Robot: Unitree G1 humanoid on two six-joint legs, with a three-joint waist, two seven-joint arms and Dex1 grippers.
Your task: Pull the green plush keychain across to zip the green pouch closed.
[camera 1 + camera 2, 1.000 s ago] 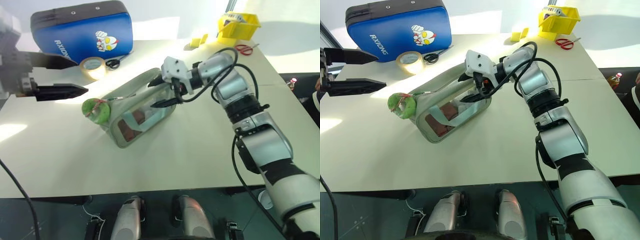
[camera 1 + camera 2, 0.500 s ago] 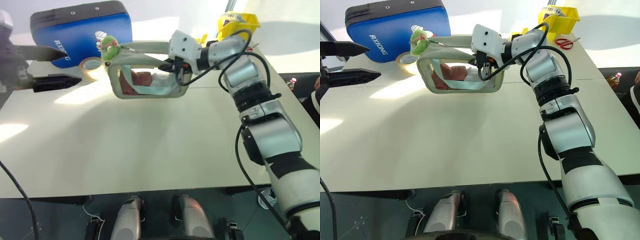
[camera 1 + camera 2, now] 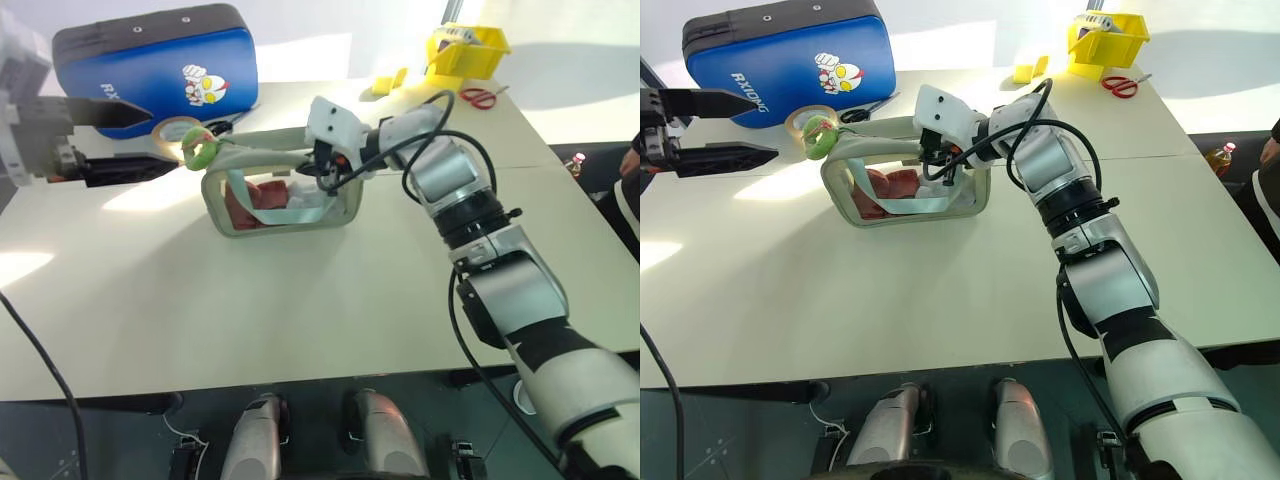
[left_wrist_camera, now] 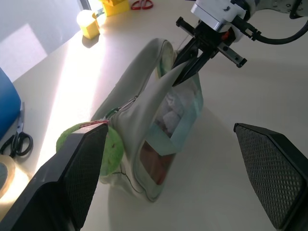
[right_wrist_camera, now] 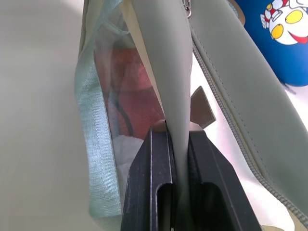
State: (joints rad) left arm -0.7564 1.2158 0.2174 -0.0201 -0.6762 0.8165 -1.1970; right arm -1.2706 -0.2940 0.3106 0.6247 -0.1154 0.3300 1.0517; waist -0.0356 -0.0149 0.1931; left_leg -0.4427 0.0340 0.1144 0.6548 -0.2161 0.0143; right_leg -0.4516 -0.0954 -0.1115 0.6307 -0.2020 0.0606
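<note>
the right gripper [image 3: 932, 157] pinches the top edge of the green pouch [image 3: 902, 188], centre-left of frame, propping it upright. its long axis runs left to right. the left gripper [image 3: 125, 140], jaws spread, waits upper left, near the green plush keychain [image 3: 818, 136] at the pouch's left end. zipper looks unpulled; nearly all remains.

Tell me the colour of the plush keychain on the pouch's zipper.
Bright green, with a pinkish centre; the green plush keychain shows largest in the left wrist view.
</note>
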